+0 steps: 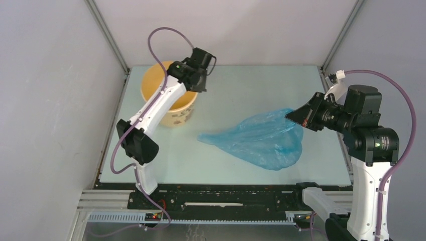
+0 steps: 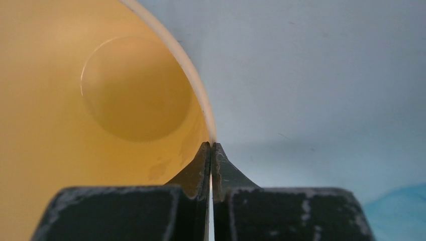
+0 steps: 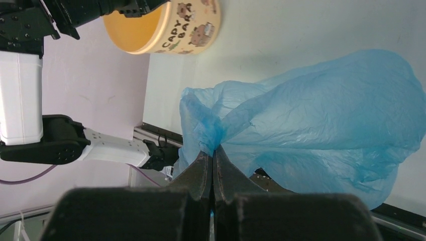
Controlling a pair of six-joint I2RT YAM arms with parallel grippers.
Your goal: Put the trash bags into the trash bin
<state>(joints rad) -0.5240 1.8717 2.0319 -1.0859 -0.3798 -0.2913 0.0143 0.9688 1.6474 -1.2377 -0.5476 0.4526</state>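
Observation:
The tan-yellow trash bin [image 1: 176,113] stands at the table's far left; its printed wall shows in the right wrist view [image 3: 193,30] and its bare inside in the left wrist view [image 2: 75,100]. My left gripper [image 1: 197,84] is shut on the bin's right rim [image 2: 201,100], fingertips meeting at the rim [image 2: 211,145]. A blue translucent trash bag [image 1: 266,138] spreads over the table's middle right. My right gripper [image 1: 292,116] is shut on a bunched edge of the bag [image 3: 321,115], pinched at the fingertips [image 3: 213,150], lifting that end.
The pale table top [image 1: 241,85] is walled by grey panels at the back and sides. A black rail [image 1: 226,198] runs along the near edge by the arm bases.

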